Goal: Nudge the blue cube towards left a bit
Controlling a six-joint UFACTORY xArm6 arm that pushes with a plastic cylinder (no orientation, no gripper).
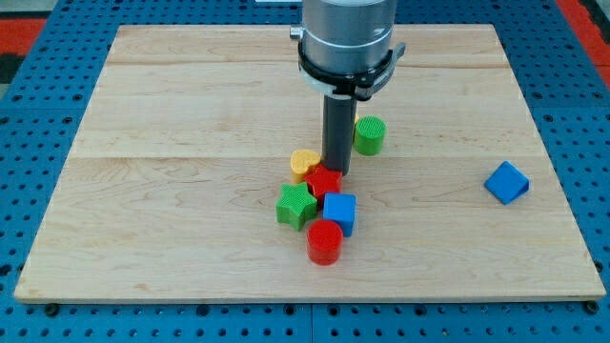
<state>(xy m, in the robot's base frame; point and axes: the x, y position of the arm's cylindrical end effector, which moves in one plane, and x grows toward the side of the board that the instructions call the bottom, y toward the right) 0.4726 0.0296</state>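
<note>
Two blue blocks show. One blue cube (506, 182) lies alone near the board's right edge. A second blue block (339, 212) sits in the central cluster. My tip (336, 171) stands at the top of that cluster, touching or just above the red star-shaped block (325, 182), far to the left of the lone blue cube. The rod hangs from the grey arm head (347, 43) at the view's top.
The cluster also holds a yellow heart-shaped block (304, 163), a green star block (296, 205) and a red cylinder (324, 242). A green cylinder (370, 135) stands right of the rod. The wooden board (172, 114) lies on a blue perforated table.
</note>
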